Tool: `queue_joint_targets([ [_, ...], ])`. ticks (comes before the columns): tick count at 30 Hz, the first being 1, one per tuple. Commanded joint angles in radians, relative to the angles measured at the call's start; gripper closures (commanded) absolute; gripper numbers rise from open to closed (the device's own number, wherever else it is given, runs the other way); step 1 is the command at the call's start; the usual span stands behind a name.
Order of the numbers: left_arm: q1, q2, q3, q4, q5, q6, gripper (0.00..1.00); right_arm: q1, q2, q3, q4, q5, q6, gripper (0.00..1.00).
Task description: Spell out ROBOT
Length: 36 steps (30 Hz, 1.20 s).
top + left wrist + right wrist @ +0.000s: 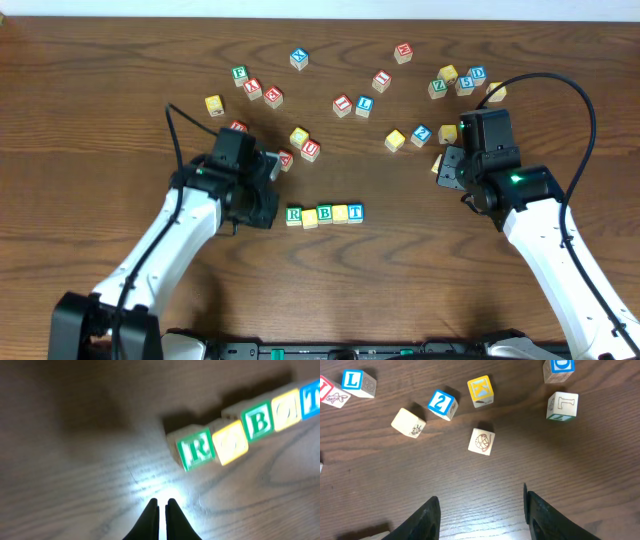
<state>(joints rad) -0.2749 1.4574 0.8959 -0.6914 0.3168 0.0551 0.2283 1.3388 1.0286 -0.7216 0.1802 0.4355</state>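
The five task cubes lie in one row on the tabletop (100, 60), in front of centre. Order from left to right in the overhead view: R cube (294, 215), first yellow cube (310, 217), B cube (325, 214), second yellow cube (340, 213), T cube (355, 212). Overhead, the yellow faces are too small to read. In the left wrist view the row is blurred, glare washes out the yellow faces, and the frame's right edge cuts off the T cube.

The left hand (162, 505) is closed tip to tip and holds nothing. It is near the R cube but apart from it. Overhead, the arm hides its fingers.

The right hand (480, 500) is about half open with nothing between its fingers. It is over bare tabletop, well right of the row. Loose cubes lie beyond it, including a 2 cube (441, 404) and a K cube (480, 390). The top edge cuts off a D cube (559, 369).
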Motion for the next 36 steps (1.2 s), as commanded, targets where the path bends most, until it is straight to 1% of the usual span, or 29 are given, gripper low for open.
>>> queue_joint_targets([
  [1, -0.028, -0.048, -0.07, 0.025, 0.015, -0.016, 0.93, -0.006, -0.017, 0.021, 0.003, 0.019, -0.006, 0.51],
  [8, -0.135, -0.063, -0.161, 0.112, 0.014, -0.105, 0.93, -0.006, -0.017, 0.021, 0.005, 0.019, -0.006, 0.52],
  [12, -0.206, -0.063, -0.167, 0.156, 0.011, -0.139, 0.93, -0.006, -0.017, 0.021, 0.011, 0.019, -0.006, 0.52],
  [16, -0.246, -0.06, -0.167, 0.195, 0.011, -0.189, 0.93, -0.006, -0.017, 0.021, 0.014, 0.019, -0.006, 0.53],
  [26, -0.255, -0.045, -0.178, 0.242, 0.003, -0.191, 0.93, -0.006, -0.017, 0.021, 0.014, 0.02, -0.014, 0.53],
  [32, -0.255, -0.013, -0.223, 0.304, 0.004, -0.192, 0.92, -0.006, -0.017, 0.021, 0.015, 0.02, -0.014, 0.53],
  [36, -0.255, -0.01, -0.233, 0.316, 0.004, -0.192, 0.93, -0.006, -0.017, 0.021, 0.015, 0.019, -0.014, 0.53],
])
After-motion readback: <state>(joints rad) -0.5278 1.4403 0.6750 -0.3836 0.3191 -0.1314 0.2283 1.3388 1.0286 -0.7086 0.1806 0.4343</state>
